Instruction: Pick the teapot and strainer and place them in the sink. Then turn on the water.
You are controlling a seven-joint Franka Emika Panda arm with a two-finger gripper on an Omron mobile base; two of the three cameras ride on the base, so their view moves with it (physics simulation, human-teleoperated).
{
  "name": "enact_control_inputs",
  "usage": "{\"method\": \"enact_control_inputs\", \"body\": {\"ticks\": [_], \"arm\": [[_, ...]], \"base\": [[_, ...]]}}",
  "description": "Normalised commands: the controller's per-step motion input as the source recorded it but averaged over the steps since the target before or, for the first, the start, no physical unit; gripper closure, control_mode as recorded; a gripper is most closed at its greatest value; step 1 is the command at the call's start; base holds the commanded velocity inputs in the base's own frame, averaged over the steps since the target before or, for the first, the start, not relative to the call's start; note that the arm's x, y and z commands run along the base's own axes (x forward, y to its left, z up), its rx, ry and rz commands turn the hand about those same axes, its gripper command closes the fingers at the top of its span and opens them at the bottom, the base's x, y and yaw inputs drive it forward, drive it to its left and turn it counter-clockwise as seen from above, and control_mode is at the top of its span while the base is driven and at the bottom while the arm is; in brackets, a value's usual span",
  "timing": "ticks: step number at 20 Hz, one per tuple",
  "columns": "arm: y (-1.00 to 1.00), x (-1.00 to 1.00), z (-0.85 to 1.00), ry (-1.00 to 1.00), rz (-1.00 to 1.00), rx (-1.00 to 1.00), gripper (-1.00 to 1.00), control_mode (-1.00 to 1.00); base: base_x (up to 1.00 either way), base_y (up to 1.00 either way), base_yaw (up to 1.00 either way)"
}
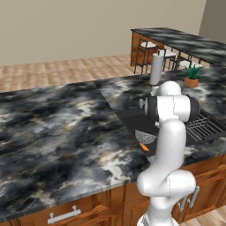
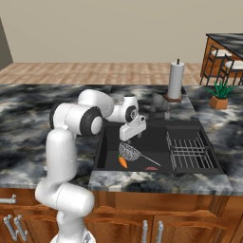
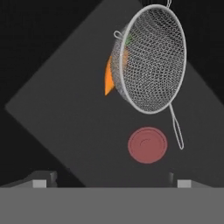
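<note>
**Right base view: strainer lies in the sink, teapot step next**

Right base view: the strainer [image 2: 129, 151] rests inside the sink [image 2: 197, 126]; the tool [image 2: 131, 131] hovers above it.

Hand view: fingers [image 3: 40, 182] stand apart, empty. I judge the next move is fetching the teapot, whose place I cannot tell.

The strainer [image 2: 129, 152] lies in the sink [image 2: 194, 127], a carrot [image 2: 123, 162] touching it, wire rack [image 2: 190, 152] to its right

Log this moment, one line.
gripper: open, above black basin sink | silver wire-mesh strainer: in sink, against orange carrot | water: off
</note>
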Motion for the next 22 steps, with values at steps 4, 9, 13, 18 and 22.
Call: {"method": "enact_control_inputs", "body": {"ticks": [4,9,13,18,22], "arm": [[0.38,-0.18,0.43,0.0,-0.01,0.0,-1.0,-1.0],[0.27,-0.19,0.58,0.0,-0.03,-0.01,-1.0,-1.0],[0.04,-0.02,0.56,0.0,-0.14,-0.04,-1.0,-1.0],[0.0,-0.05,0.51,0.0,-0.26,-0.02,-1.0,-1.0],[0.16,0.0,0.43,-0.04,-0.34,-0.01,-1.0,-1.0]], "base": [[0.0,0.0,0.0],[0.0,0.0,0.0],[0.0,0.0,0.0],[0.0,0.0,0.0],[0.0,0.0,0.0]]}}
